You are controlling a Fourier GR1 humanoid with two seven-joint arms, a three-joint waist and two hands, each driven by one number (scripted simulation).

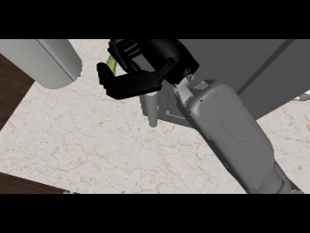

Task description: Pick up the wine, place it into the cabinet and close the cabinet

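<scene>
Closest to me, my right forearm [231,132] rises from the lower edge across the pale marbled counter [83,136]. Just beyond my wrist a slim grey bar [153,111] stands upright. I take it for the cabinet's door handle, though I cannot be sure. Above it my right hand [140,79] is curled round the wine [113,61]. Only a thin green sliver of the wine shows between my fingers at the hand's far left side. Behind and to the right sits the grey cabinet [251,63].

My hand hides nearly all of the bottle, so I cannot tell its tilt or how far it sticks out past my fingers. If I push on, its unseen end could strike the cabinet's frame or the door's edge and twist in my hold. The bar lies just under my hand and might catch my wrist, swinging the door against the bottle. A large grey rounded shape [40,59] hangs at the far left, and I cannot tell what it is. A wide swing that way could brush it. Only a black bit of my left hand is in sight, at the lower left edge.
</scene>
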